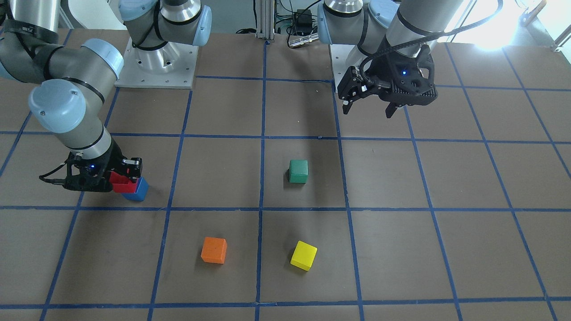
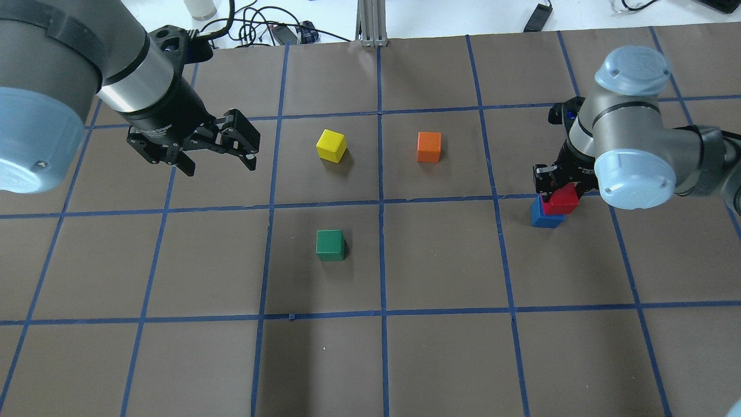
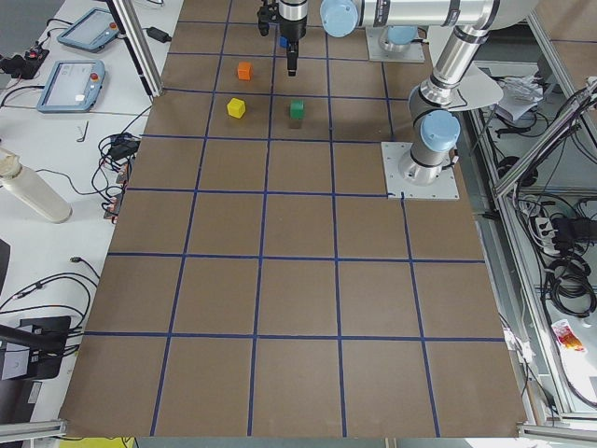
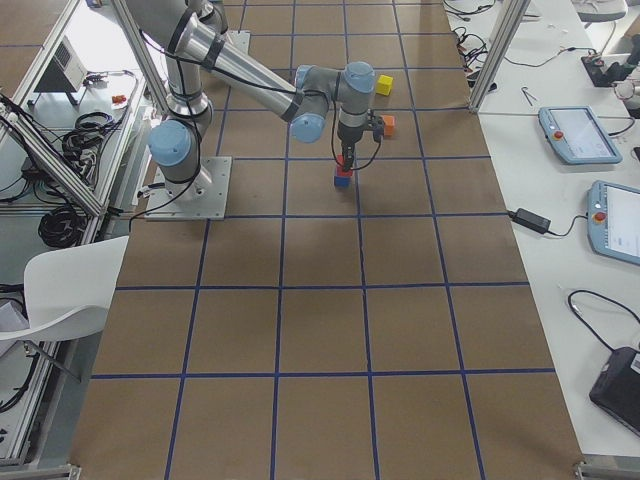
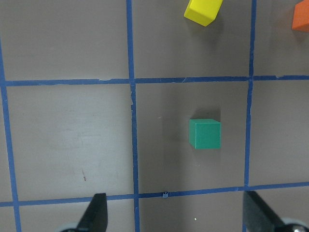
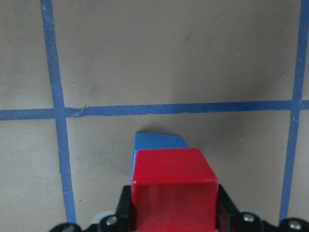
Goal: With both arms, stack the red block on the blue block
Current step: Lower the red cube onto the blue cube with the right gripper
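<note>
My right gripper [image 1: 121, 179] is shut on the red block [image 1: 118, 183] and holds it on or just above the blue block [image 1: 139, 191]; I cannot tell whether they touch. The red block [image 2: 564, 200] sits offset from the blue block [image 2: 541, 217], not squarely over it. In the right wrist view the red block [image 6: 174, 188] fills the space between the jaws, with the blue block [image 6: 159, 141] showing beyond it. My left gripper [image 2: 222, 165] is open and empty, held above the table far from both blocks. It also shows in the front-facing view [image 1: 368, 109].
A green block [image 2: 330, 245] lies near the table's middle, below the left wrist camera [image 5: 205, 134]. A yellow block [image 2: 332, 145] and an orange block [image 2: 429, 147] lie farther out. The arm base plates [image 1: 156, 67] stand at the robot's edge.
</note>
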### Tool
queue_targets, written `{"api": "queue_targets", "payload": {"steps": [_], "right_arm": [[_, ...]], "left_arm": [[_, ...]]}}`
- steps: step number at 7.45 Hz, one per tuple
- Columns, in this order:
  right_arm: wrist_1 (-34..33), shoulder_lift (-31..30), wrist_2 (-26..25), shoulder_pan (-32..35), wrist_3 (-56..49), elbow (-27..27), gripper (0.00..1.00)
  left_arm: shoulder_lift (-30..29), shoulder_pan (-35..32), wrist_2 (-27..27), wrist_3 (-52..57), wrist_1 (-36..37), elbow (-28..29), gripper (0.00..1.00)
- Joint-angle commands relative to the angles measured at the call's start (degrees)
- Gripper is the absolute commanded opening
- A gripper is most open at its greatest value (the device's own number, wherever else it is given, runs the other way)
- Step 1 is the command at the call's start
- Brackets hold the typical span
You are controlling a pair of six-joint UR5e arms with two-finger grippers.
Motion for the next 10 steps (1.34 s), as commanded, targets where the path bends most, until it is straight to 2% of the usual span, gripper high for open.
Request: {"api": "queue_targets", "payload": {"steps": [1,6,8,9,10], "right_arm": [[0.26,-0.02,-0.09,0.03,0.01,0.04,0.00],[-0.35,-0.02,0.00,0.03,0.01,1.18,0.06],[-0.44,0.07,0.00,0.03,-0.08,1.09,0.45],[-0.52,-0.02,0.35,0.03,0.01,1.09,0.71],[-0.61,0.07,0.70,0.03,0.01,1.01,0.80]], "left_arm": [[0.06,0.00,0.00,-0.03,0.03,0.09,1.00],[-0.02,0.00,0.00,0.05,0.03,0.00,1.00],[0.06,0.00,0.00,0.05,0.03,0.00,1.00],[0.06,0.00,0.09,0.05,0.03,0.00,1.00],[0.06,0.00,0.09,0.05,-0.06,0.00,1.00]]}}
